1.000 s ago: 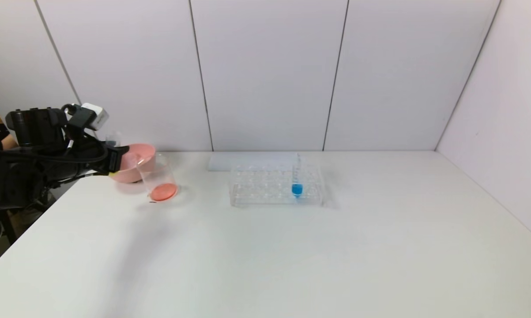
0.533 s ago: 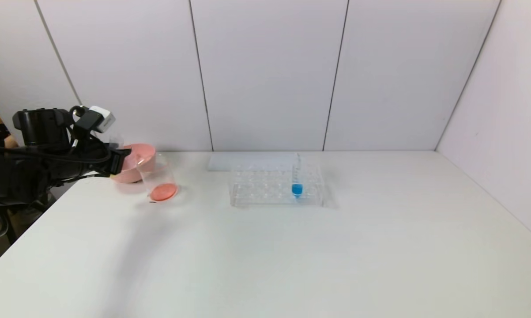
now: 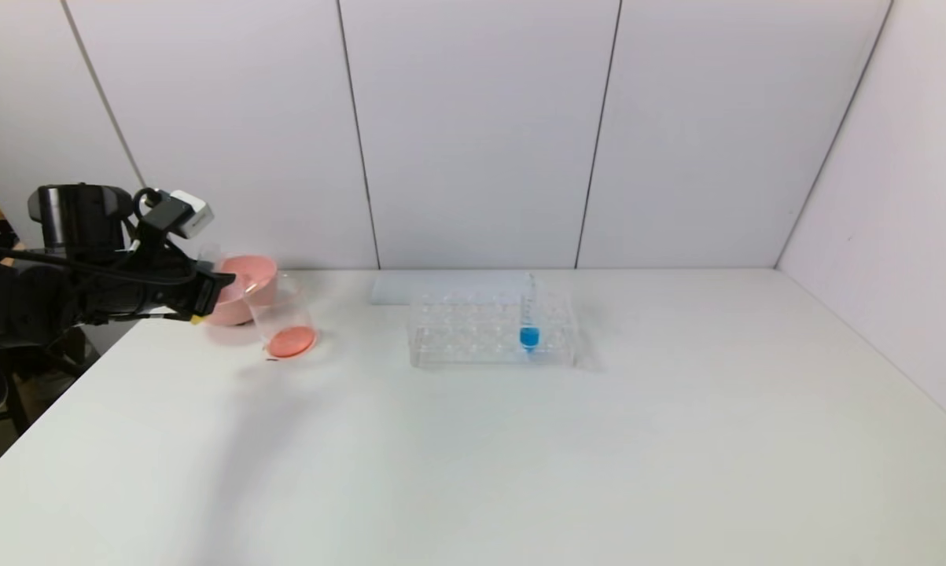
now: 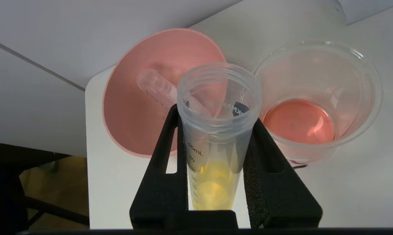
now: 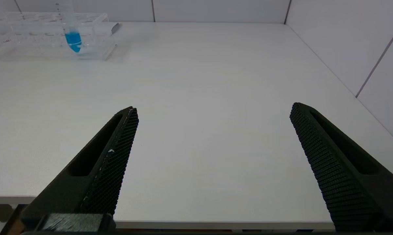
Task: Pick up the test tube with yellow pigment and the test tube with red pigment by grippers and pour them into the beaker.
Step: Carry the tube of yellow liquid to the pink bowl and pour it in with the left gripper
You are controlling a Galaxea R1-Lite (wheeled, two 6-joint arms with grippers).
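Both long black fingers [image 4: 163,169] of my left gripper [image 4: 216,114] are clamped on the slender clear test tube with yellow pigment [image 4: 216,143], which lies between them with its open mouth toward the bowl and beaker and its yellow liquid pooled toward the rounded end. From the head camera I see that left gripper [image 3: 205,295] at the table's far left corner, just beside the pink round bowl [image 3: 256,271]. On the left wrist camera, the pink bowl [image 4: 134,124] holds another clear tube [image 4: 155,86], emptied and lying on its side. Right beside the bowl stands the clear tapered beaker [image 4: 356,98] with a shallow layer of red-orange liquid in its bottom; the head view shows the same beaker [image 3: 284,318] upright on the white table [image 3: 520,456]. Farther along sits a clear plastic tube rack [image 3: 473,334] with one upright tube of blue liquid [image 3: 528,326]. My right gripper [image 5: 212,114] hangs over the table's near edge, well apart from everything, its two fingers spread wide with nothing between them.
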